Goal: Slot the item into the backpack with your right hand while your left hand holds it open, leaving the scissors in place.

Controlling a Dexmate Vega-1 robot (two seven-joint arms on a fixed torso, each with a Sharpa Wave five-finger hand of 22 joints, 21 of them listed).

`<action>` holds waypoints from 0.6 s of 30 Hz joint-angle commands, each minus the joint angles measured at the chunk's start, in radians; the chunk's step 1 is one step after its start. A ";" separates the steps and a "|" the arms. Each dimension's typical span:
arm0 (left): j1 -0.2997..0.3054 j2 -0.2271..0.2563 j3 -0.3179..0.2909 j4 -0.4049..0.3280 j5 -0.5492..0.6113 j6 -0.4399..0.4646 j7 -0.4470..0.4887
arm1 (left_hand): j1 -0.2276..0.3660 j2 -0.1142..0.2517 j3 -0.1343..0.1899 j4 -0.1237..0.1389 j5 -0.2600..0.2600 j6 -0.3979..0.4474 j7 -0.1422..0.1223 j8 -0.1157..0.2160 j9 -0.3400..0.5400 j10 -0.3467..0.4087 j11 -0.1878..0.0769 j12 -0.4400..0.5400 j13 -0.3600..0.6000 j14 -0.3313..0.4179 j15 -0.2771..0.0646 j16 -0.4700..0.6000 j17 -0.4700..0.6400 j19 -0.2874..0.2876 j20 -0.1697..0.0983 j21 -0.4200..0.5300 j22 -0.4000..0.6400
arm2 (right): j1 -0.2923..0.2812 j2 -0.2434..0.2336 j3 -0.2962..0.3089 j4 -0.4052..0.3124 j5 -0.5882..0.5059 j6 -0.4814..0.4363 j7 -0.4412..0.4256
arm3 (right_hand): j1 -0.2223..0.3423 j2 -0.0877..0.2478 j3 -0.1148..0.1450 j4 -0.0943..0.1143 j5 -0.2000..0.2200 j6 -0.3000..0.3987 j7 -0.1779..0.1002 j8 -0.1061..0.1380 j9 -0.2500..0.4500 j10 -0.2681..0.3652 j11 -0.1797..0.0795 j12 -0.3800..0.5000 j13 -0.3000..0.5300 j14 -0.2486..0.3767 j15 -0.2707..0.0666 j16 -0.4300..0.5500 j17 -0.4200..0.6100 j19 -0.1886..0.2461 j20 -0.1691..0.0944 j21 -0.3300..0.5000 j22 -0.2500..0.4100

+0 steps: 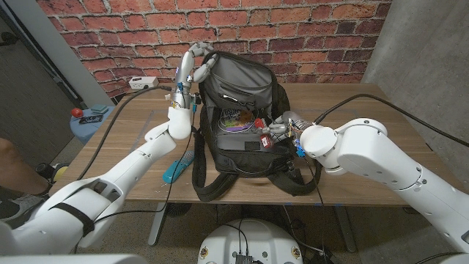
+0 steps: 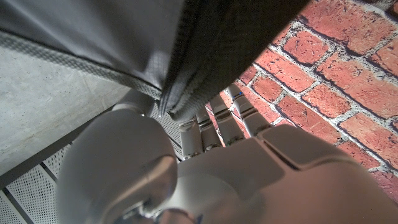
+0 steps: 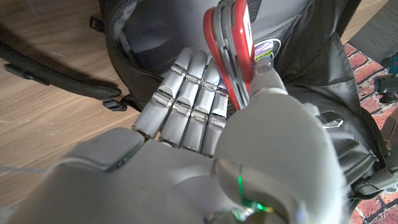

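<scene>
Right hand (image 1: 280,130) with red item (image 3: 231,46) over backpack (image 1: 238,95), scissors (image 1: 176,169) beside.

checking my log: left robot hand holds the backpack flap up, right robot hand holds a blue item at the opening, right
One thing is off: the item pinched in the right robot hand is red, not blue, as the right wrist view shows. The rest stands: the left robot hand holds the backpack flap up, and the right robot hand is at the opening.

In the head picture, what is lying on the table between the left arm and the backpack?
In the head view, a turquoise object, perhaps the scissors, lies on the wooden table between the left arm and the backpack. A black strap of the backpack hangs beside it.
</scene>
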 commanded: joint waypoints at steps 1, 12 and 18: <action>0.009 -0.011 -0.005 -0.003 -0.003 -0.003 0.000 | 0.011 0.015 0.006 -0.001 0.004 -0.006 0.000 0.007 0.003 0.002 -0.007 -0.003 0.004 0.004 0.000 -0.004 0.005 0.000 0.001 0.007 0.002 | 0.013 0.024 -0.028 0.042 -0.059 0.009 0.057 | 0.037 0.038 -0.003 0.001 0.002 0.018 -0.008 0.000 0.001 0.027 -0.022 0.004 0.000 0.007 -0.091 -0.006 0.002 0.001 0.006 0.008 0.002; 0.021 -0.012 -0.015 -0.009 -0.010 -0.003 0.006 | 0.011 0.014 0.006 -0.002 0.005 -0.006 -0.001 0.007 0.000 0.001 -0.005 -0.004 0.004 0.004 -0.002 -0.004 0.005 -0.001 0.002 0.008 0.002 | 0.063 0.048 -0.088 0.097 -0.112 0.031 0.102 | 0.040 0.041 -0.005 0.001 0.001 0.017 -0.006 -0.002 0.002 0.027 -0.021 0.005 0.000 0.006 -0.092 -0.005 0.006 0.000 0.006 0.008 0.002; 0.031 -0.010 -0.022 -0.016 -0.017 0.002 0.002 | 0.012 0.014 0.007 -0.002 0.005 -0.006 -0.002 0.008 -0.001 0.001 -0.006 -0.004 0.003 0.004 -0.002 -0.005 0.004 -0.001 0.002 0.008 0.002 | 0.081 0.060 -0.110 0.127 -0.139 0.042 0.119 | 0.042 0.042 -0.005 0.001 0.001 0.018 -0.007 -0.002 0.003 0.027 -0.019 0.005 -0.001 0.008 -0.091 -0.007 0.005 0.000 0.008 0.009 0.002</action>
